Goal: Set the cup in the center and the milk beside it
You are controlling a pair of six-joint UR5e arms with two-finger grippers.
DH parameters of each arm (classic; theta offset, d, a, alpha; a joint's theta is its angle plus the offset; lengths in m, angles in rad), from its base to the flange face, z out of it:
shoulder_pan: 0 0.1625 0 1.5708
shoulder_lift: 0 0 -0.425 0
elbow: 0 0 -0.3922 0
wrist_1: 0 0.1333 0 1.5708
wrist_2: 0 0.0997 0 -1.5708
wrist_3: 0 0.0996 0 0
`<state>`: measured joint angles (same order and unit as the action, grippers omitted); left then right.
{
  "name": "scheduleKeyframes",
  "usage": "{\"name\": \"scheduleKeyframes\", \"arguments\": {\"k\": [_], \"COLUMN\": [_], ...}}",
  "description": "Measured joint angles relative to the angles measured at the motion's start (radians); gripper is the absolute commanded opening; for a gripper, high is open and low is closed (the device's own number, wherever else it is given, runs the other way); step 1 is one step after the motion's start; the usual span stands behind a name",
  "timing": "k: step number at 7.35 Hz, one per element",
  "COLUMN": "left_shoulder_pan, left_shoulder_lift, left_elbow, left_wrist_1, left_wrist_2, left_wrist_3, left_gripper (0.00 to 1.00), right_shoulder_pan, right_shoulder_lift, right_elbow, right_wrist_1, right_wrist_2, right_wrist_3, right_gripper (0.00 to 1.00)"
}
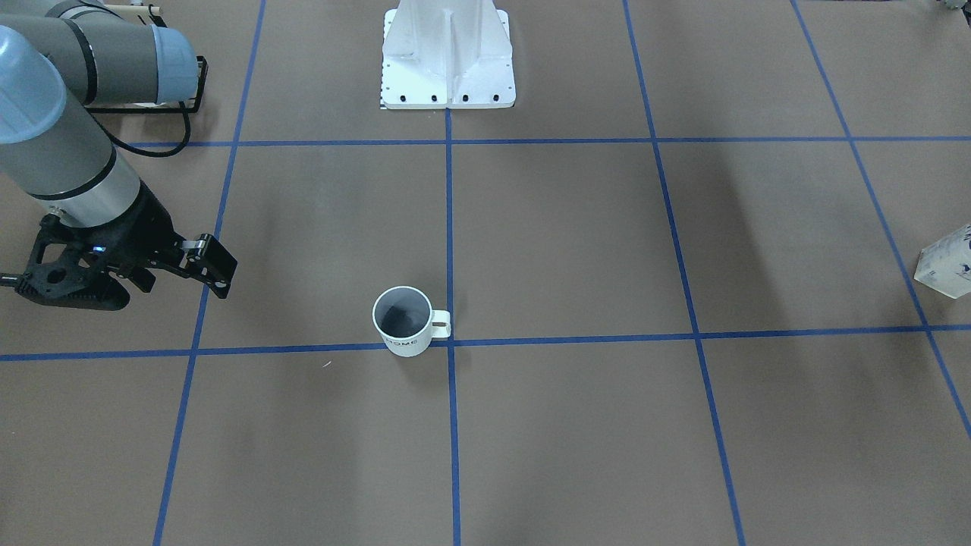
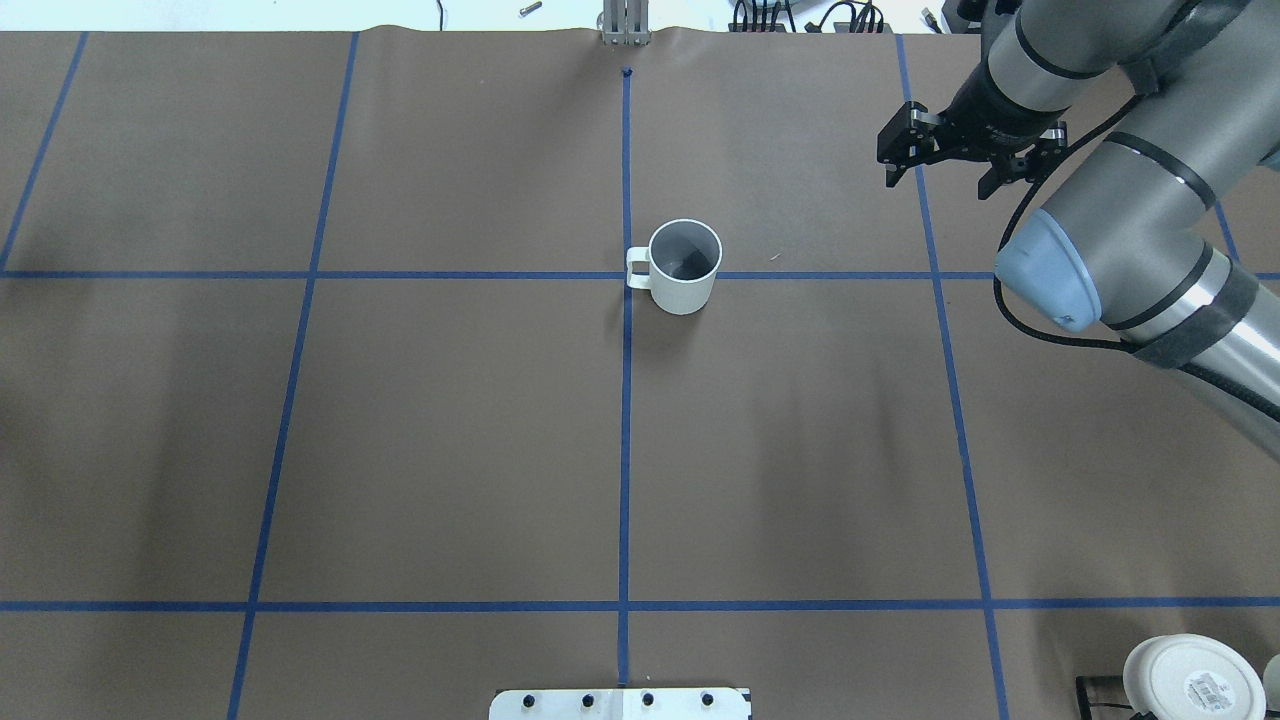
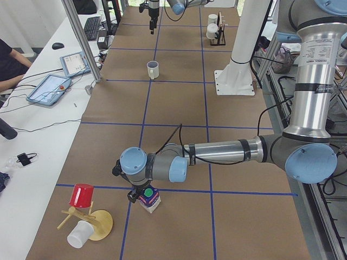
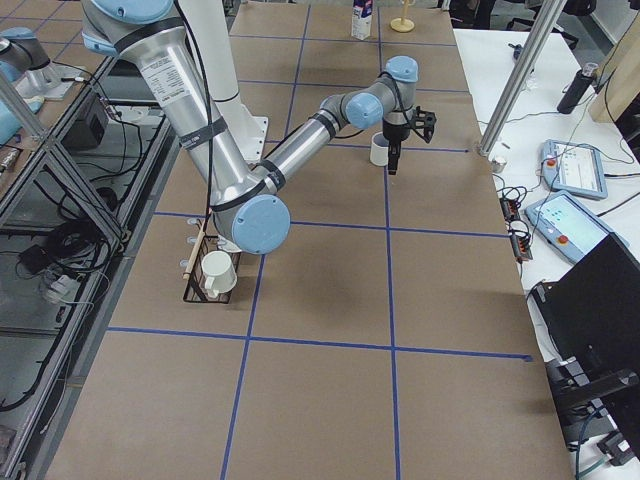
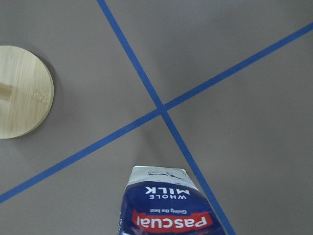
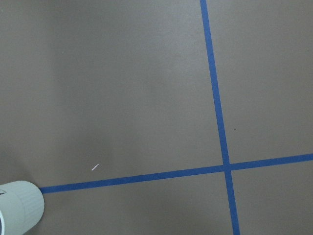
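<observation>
Upright cup (image 2: 684, 268) by center (image 2: 626, 275), milk (image 3: 149, 199) well apart

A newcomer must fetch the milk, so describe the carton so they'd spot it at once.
Go to the end of the brown gridded table on the robot's left, where a wooden cup stand holds a red cup and a white cup. Right beside that stand is the milk: the only carton, blue-topped with a green cap and red band.

1. The cup (image 2: 684, 265) stands just to the robot's right of the center (image 2: 626, 275); bare desk (image 2: 450, 430) lies all round it.
2. The white pedestal (image 1: 447, 57) stands at the robot's edge.
3. A wooden cup stand (image 3: 89, 219) stands near the milk (image 3: 150, 199), with the left arm (image 3: 217, 154) low above the carton.
</observation>
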<state>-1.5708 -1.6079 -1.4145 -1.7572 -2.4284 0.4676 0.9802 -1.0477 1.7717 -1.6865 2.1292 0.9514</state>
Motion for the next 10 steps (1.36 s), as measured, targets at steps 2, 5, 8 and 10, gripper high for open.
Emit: {"name": "scheduleKeyframes", "arguments": {"k": [2, 5, 8, 10], "left_shoulder_pan": [0.001, 0.002, 0.001, -0.001], "left_shoulder_lift": [0.011, 0.021, 0.011, -0.020], "left_elbow": [0.001, -0.004, -0.018, -0.081], "left_wrist_1": [-0.003, -0.005, 0.000, 0.085], "left_wrist_2": [0.001, 0.011, 0.018, 0.012], "left_wrist_3": [0.003, 0.003, -0.004, -0.006], "left_gripper": [0.98, 0.11, 0.00, 0.00], "right_shoulder_pan": [-0.004, -0.006, -0.003, 0.014], "right_shoulder_lift": [0.001, 0.001, 0.003, 0.003], "right_elbow": [0.000, 0.000, 0.004, 0.007], "right_wrist_1": [0.001, 0.001, 0.001, 0.001], "right_wrist_2": [0.001, 0.002, 0.011, 0.015], "right_wrist_3": [0.001, 0.001, -0.002, -0.013], "right_gripper": [1.00, 1.00, 1.00, 1.00]}}
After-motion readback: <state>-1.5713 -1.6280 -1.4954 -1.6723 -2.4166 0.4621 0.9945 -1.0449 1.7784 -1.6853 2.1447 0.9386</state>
